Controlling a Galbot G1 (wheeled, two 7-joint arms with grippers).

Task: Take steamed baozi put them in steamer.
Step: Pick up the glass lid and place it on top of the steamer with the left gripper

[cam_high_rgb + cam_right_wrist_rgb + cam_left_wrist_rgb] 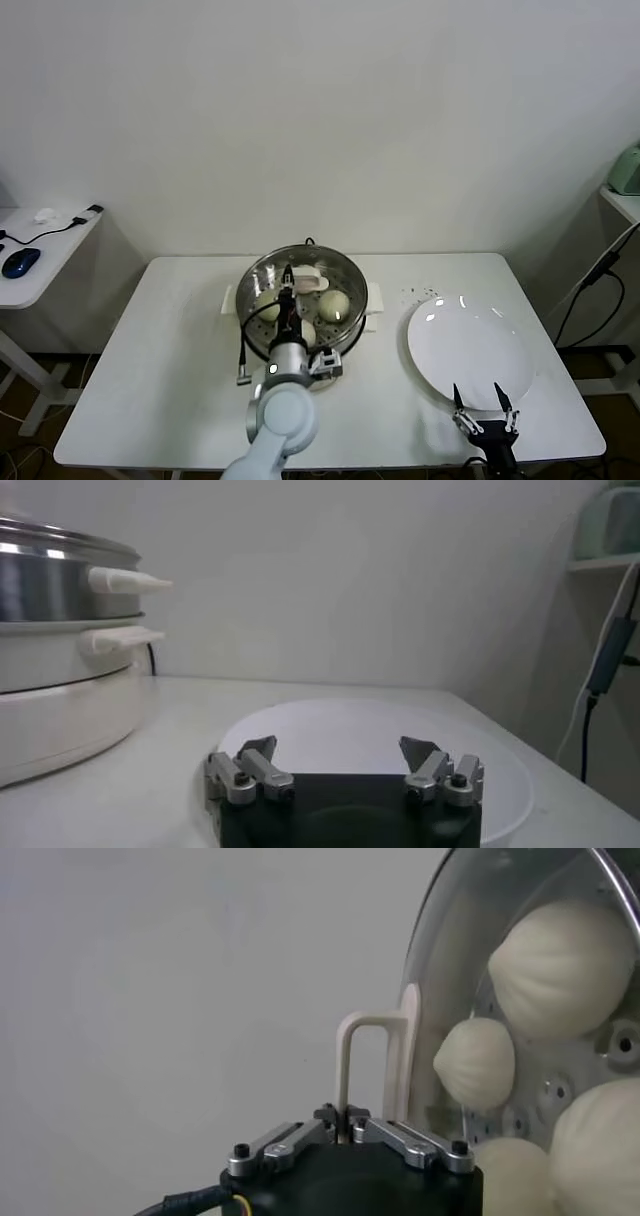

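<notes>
The steamer [352,325] stands at the table's middle back, a shiny steel pot on a white base. A round glass lid [325,265] lies over it. Through the glass I see cream-white baozi [335,303] inside. My left gripper [289,277] is over the steamer, shut on the lid's white handle [306,273]. In the left wrist view the jaws [343,1116] pinch the handle [345,1063], and several baozi [565,968] show behind the glass. My right gripper [483,403] is open and empty at the plate's near edge; it also shows in the right wrist view [340,752].
A flat white plate [470,345] lies to the right of the steamer, with nothing on it; it also shows in the right wrist view [380,720]. The steamer [50,590] stands to the left of it there. A side desk with a blue mouse [20,262] is at far left.
</notes>
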